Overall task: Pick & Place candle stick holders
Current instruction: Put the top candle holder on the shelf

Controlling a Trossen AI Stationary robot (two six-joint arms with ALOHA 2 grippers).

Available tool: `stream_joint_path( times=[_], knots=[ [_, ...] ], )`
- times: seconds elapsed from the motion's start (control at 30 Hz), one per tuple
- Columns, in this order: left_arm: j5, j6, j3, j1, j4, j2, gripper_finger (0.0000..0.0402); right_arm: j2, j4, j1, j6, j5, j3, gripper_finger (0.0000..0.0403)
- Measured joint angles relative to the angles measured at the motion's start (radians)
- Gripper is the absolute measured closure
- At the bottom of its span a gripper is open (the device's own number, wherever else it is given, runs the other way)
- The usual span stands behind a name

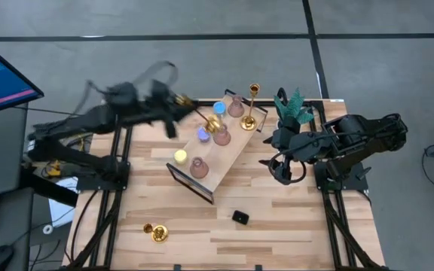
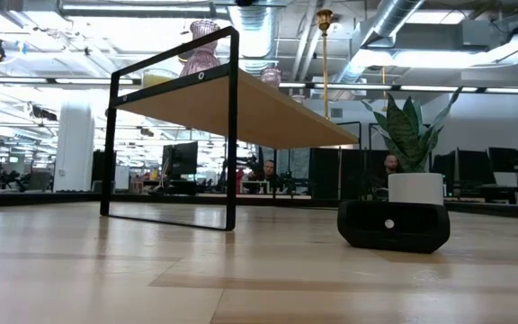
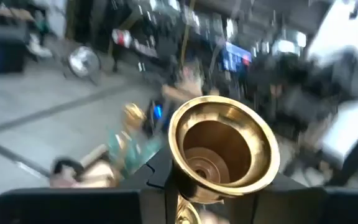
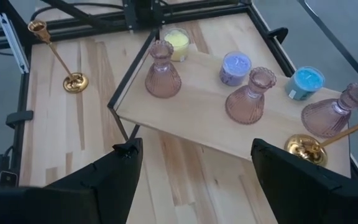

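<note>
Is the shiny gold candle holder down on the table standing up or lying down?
Standing up. The shiny gold stemmed candle holder stands upright on the wooden table, with its stem rising above the boards and its round base flat on them.

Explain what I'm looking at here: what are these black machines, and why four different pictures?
Two robot arms work at a wooden table. One picture looks down from above, one sits at table height, and two come from cameras on the arms' wrists. A small raised shelf carries pink holders, little coloured candles and a tall gold candlestick. Another gold candlestick stands on the table. The left gripper holds a gold candle holder above the shelf. The right gripper waits beside it, fingers open, near a potted plant.
</note>
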Motion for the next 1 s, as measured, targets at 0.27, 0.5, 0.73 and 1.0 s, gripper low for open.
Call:
stream_joint_path(
  times=[0.27,0.5,0.73,1.0],
  knots=[
    [-0.116,0.061,0.06,-0.156,-0.017,0.227,0.0315,0.0,0.024,0.0,0.025,0.0,0.0,0.0111],
    [-0.233,0.082,0.06,-0.191,-0.078,0.338,0.0315,0.0,0.022,0.0,0.052,-0.002,0.0,0.0111],
    [-0.235,0.06,0.061,-0.2,-0.101,0.422,0.0315,0.0,0.034,0.0,0.052,-0.004,0.0,0.0111],
    [-0.273,0.061,0.06,-0.207,-0.11,0.457,0.0315,0.0,0.035,0.0,0.052,-0.004,0.0,0.0111]
  ],
)
